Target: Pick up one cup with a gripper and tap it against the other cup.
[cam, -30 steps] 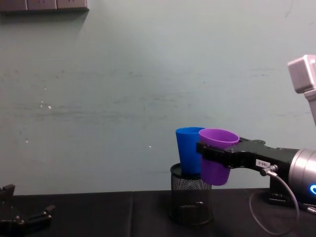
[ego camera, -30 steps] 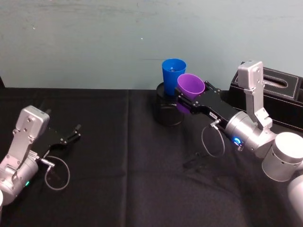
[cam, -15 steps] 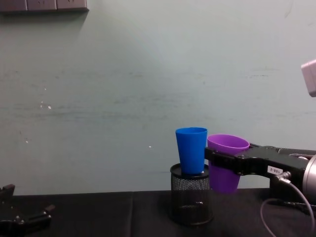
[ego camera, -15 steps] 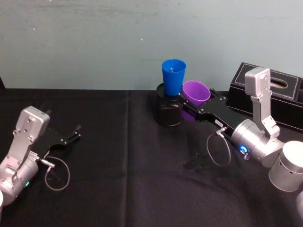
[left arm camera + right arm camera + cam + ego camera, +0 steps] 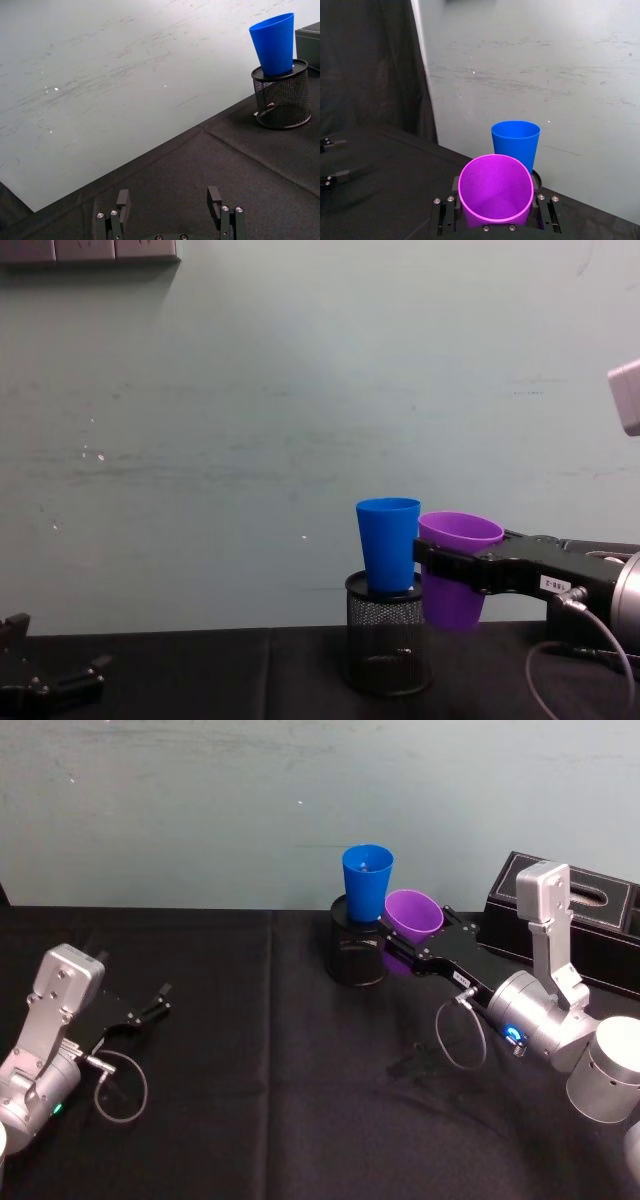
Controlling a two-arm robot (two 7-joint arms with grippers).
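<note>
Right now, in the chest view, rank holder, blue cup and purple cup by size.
1. holder
2. purple cup, in the right gripper
3. blue cup, its base resting on the holder
2 and 3 are unsure: purple may be nearer the camera. Idle: left gripper.

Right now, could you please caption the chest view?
Right gripper holds purple cup beside blue cup on mesh holder; left gripper parked.

Scuffed pale wall (image 5: 250, 420), black tablecloth (image 5: 270, 1080)
</note>
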